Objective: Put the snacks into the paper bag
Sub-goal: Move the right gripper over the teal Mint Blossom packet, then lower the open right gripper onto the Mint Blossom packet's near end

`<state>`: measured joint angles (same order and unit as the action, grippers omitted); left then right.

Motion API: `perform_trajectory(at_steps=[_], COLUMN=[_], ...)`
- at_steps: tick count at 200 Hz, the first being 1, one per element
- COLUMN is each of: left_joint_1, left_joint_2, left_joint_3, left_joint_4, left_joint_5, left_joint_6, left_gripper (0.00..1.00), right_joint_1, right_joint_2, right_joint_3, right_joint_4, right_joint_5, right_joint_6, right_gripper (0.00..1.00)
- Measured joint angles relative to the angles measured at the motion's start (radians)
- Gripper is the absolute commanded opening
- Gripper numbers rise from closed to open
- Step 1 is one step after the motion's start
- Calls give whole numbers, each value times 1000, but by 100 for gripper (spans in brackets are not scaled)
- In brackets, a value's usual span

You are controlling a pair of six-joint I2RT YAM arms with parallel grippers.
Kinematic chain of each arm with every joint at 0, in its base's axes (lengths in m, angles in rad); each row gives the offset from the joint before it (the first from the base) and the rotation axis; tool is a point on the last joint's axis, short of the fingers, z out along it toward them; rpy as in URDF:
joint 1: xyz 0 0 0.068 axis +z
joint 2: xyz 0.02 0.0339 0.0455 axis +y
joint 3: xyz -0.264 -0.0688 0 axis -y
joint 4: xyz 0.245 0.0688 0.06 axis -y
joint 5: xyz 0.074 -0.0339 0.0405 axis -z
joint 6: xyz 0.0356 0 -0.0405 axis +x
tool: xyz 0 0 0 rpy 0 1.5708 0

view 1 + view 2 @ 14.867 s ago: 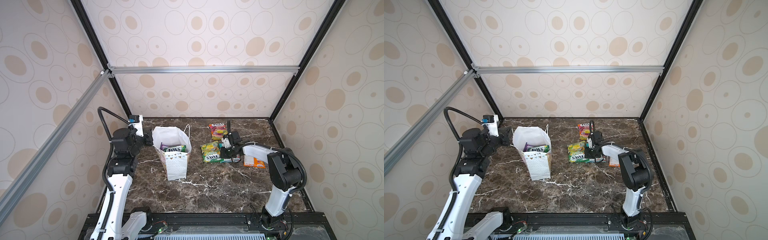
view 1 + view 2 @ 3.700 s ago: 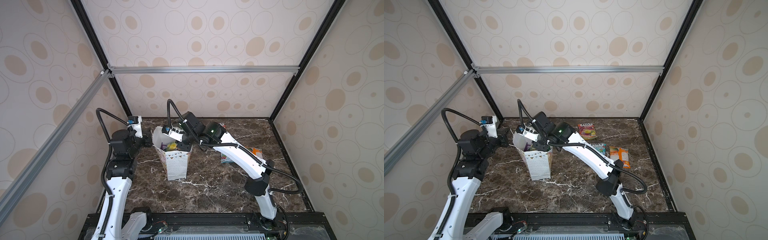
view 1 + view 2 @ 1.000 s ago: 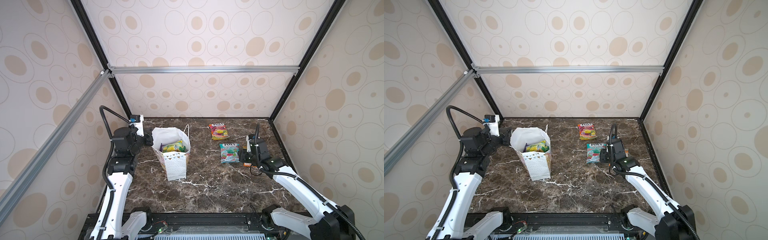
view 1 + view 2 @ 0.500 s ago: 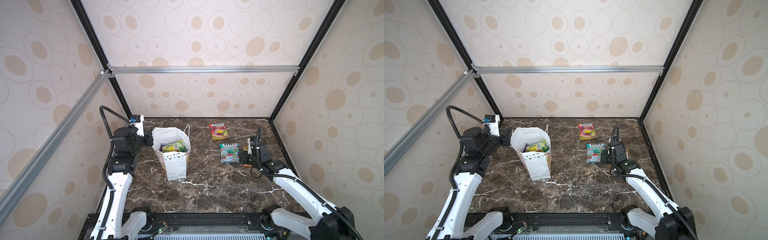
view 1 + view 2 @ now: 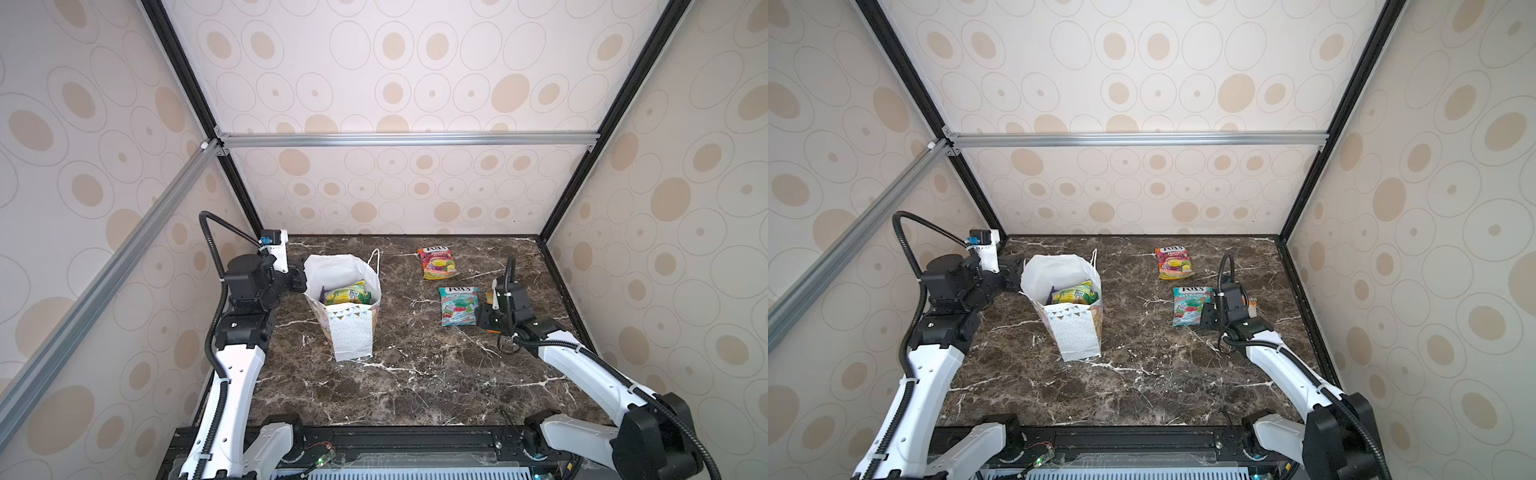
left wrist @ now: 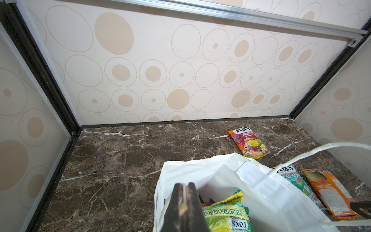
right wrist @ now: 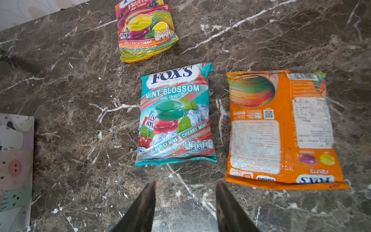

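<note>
bag [image 5: 351, 332]: white, dotted, upright, open, left of table [image 5: 415, 374] centre | green pouch [image 5: 347, 293]: inside bag, topmost | fruits pouch [image 5: 438, 262]: flat, near back edge | mint pouch [image 5: 458, 305]: flat, right of centre | orange pouch [image 7: 281, 128]: face-down beside it, nearer right edge

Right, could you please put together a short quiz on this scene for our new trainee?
1. How many snack pouches lie on the table outside the paper bag?
2. True or false: the right gripper is gripping the teal Mint Blossom pouch.
3. What is the left gripper shut on? A: the paper bag's rim. B: a cord handle. C: a snack pouch.
Key:
1: three, namely the Fruits pouch, the teal Mint Blossom pouch and the face-down orange pouch.
2: false; its jaws stand open and empty, short of the pouch.
3: A.
</note>
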<state>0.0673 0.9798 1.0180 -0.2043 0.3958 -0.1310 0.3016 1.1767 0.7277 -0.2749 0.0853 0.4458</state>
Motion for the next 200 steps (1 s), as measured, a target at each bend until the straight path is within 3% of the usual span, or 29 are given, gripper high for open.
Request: perform_trajectory(at_steps=[86,200], left_joint_1=[0,0], left_joint_2=[1,1], left_joint_3=[0,0], left_joint_4=[0,0], left_joint_5=[0,-2], left_joint_6=[0,0], left_gripper=[0,0], right_joint_1=[-132,-151], right_joint_2=[98,273], right_joint_3=[-100,-104], right_joint_4=[161,289], right_joint_5=[-157,-251], right_joint_6=[95,136], right_gripper=[50,51])
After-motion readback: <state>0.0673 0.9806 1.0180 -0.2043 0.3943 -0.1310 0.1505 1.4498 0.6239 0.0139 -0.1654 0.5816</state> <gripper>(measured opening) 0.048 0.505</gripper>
